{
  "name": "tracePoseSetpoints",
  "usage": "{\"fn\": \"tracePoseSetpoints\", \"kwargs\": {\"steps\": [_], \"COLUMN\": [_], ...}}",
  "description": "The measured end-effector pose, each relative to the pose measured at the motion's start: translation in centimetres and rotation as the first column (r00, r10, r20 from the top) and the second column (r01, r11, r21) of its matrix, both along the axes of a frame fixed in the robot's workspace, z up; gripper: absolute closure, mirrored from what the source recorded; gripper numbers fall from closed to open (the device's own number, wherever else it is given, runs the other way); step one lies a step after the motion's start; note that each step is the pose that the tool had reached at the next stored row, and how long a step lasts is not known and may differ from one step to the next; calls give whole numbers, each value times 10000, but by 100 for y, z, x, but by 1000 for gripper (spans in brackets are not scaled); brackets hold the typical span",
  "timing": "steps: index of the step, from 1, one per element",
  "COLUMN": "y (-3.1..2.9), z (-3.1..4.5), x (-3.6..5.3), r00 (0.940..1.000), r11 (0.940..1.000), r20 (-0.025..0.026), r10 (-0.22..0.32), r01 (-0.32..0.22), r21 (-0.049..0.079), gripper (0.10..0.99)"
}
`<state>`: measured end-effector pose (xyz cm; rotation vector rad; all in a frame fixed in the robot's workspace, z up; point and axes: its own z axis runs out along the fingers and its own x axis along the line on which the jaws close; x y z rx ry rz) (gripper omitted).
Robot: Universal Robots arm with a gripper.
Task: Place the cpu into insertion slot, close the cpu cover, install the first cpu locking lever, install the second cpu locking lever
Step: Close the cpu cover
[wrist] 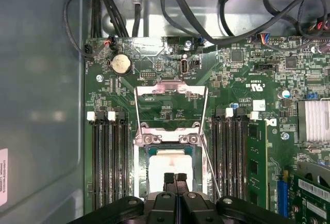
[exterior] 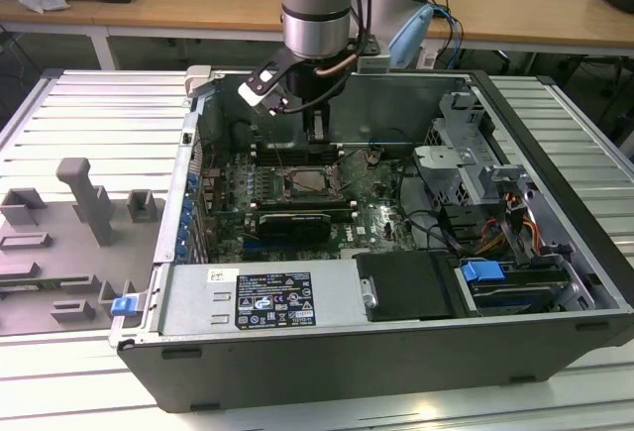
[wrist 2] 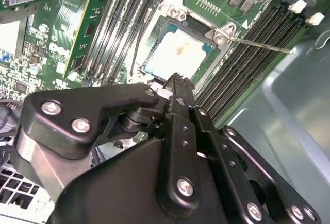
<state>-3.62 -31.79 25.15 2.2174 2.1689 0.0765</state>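
Metal of a pale silver-grey colour makes the top of the cpu (wrist 2: 178, 54), a small flat square with a faint brownish smear in its middle. It lies flat inside the insertion slot (wrist 2: 193, 27), whose dark edge and silver rim show around it. The cpu cover (wrist: 170, 87), a thin silver frame with a big window, stands swung open on its hinge at the far side of the slot. One thin locking lever (wrist 2: 258, 44) sticks out as a bare rod beside the slot, over the long memory slots (wrist: 108, 157).

The end effector (wrist: 175, 177) hangs just above the near edge of the cpu. Its two black fingertips (wrist: 168, 176) are pressed together and nothing is seen between them.

The green motherboard (exterior: 376, 218) sits in an open dark computer case (exterior: 297, 377), with black cables (wrist: 191, 13) at its far end. The case lies on a worktop (exterior: 99, 104) of ribbed grey metal. On the exterior view's left stands a grey fixture (exterior: 84, 193) with several blocks. Far behind are wooden desks (exterior: 198, 5).
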Motion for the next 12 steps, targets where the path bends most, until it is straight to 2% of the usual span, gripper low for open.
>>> {"fn": "tracePoseSetpoints", "kwargs": {"steps": [7,12], "y": [0,0], "z": [0,25], "x": [196,229], "r00": [10000,10000], "r11": [10000,10000], "r20": [0,0], "r10": [0,0], "r01": [0,0], "r21": [0,1], "gripper": [980,980]}}
